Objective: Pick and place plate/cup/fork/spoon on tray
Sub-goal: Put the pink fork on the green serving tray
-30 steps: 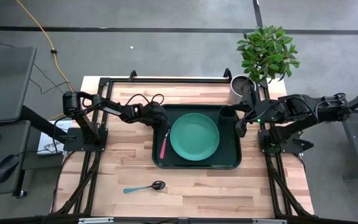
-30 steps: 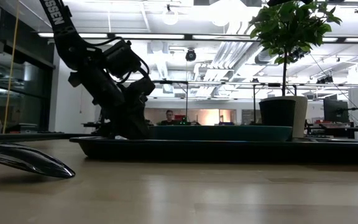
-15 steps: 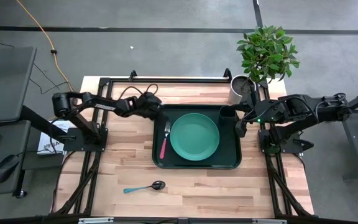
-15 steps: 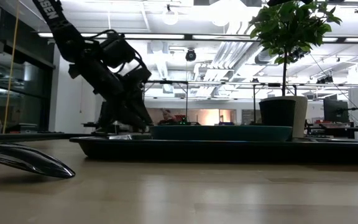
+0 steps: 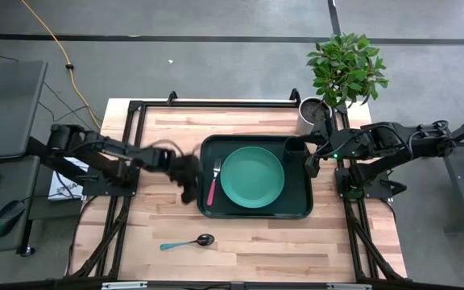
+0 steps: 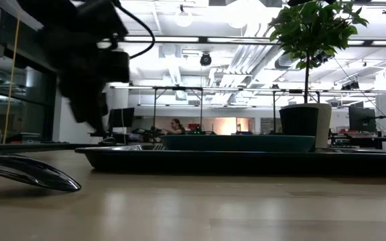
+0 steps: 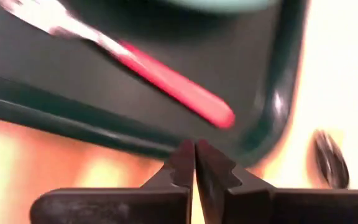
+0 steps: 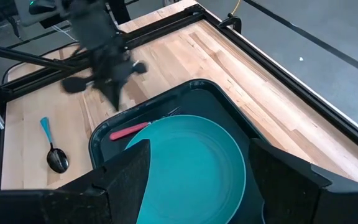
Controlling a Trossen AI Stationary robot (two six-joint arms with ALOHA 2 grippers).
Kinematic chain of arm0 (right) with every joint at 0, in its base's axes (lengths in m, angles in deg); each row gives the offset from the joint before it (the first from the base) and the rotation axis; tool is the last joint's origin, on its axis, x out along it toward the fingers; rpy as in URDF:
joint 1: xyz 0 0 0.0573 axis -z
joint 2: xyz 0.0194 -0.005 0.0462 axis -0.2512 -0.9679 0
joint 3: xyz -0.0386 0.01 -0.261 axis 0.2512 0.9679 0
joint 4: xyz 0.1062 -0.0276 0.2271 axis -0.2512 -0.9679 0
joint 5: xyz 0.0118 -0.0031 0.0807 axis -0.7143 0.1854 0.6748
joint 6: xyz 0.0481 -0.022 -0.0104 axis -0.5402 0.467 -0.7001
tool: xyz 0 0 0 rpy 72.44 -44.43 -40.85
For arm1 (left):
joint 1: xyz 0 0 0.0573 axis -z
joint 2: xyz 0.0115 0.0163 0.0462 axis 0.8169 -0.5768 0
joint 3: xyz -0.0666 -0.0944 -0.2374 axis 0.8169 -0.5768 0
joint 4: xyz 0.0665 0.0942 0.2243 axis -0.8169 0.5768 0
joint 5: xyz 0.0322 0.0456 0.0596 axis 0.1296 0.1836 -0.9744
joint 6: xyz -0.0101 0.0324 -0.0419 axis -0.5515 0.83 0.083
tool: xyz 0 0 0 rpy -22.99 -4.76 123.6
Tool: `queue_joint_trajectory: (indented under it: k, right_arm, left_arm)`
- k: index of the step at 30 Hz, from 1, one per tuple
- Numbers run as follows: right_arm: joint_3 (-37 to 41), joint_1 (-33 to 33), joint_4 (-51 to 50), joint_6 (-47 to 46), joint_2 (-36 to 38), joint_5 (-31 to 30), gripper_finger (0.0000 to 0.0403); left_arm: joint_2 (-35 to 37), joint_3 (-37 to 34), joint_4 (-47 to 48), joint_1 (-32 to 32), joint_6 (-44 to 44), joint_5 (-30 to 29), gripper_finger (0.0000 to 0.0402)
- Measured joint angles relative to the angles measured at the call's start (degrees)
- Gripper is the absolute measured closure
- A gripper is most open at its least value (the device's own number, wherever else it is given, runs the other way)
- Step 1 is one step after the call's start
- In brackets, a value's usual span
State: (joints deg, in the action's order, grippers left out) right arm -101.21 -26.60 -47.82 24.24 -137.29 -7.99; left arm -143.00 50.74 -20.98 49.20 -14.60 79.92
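Note:
The dark green tray [image 5: 300, 201] lies mid-table. On it rest the teal plate [image 5: 252, 177], the pink-handled fork [image 5: 213, 185] along its left side, and the black cup [image 5: 295, 147] in its far right corner. The spoon [image 5: 188, 242] lies on the bare wood near the front edge. My left gripper [image 5: 189, 193] is shut and empty, above the table just outside the tray's left rim [image 7: 104, 134]; its wrist view shows the fork [image 7: 179, 87] and the spoon's bowl [image 7: 331, 158]. My right gripper [image 5: 311, 167] is open and empty at the tray's right edge, above the plate's side [image 8: 191, 168].
A white plant pot with a green plant [image 5: 316, 109] stands at the far right corner, behind the cup. Black frame rails [image 5: 131, 161] run along the table's left and right sides. Bare wood lies between the tray and the front edge, around the spoon.
My left gripper has left the fork's tine end on the tray, drawn back toward the far left, then swung toward the near edge to a spot beside the tray's left rim. The fork stays lying on the tray. My right arm has kept still.

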Motion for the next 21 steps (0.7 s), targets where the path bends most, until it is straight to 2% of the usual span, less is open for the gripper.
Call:
queue_joint_trajectory:
  k: [3, 7, 13, 21]
  right_arm:
    - [0.0, 0.0, 0.3, 0.7, 0.0, -0.1, 0.0139]
    - [0.0, 0.0, 1.7, 1.1, 0.0, -0.1, 0.0139]
    - [0.0, 0.0, 1.9, 1.1, 0.0, -0.1, 0.0139]
    - [0.0, 0.0, 1.9, 1.3, 0.0, 0.1, 0.0139]
  left_arm:
    - [-3.3, 0.3, -0.1, 6.1, -3.0, -2.9, 0.0401]
    - [-7.5, 3.3, -0.7, 9.3, -2.6, -8.6, 0.0401]
    - [-11.9, 9.5, 0.2, 8.6, 5.6, -12.6, 0.0401]
    - [-12.4, 12.1, 2.0, 7.1, 9.2, -12.4, 0.0401]
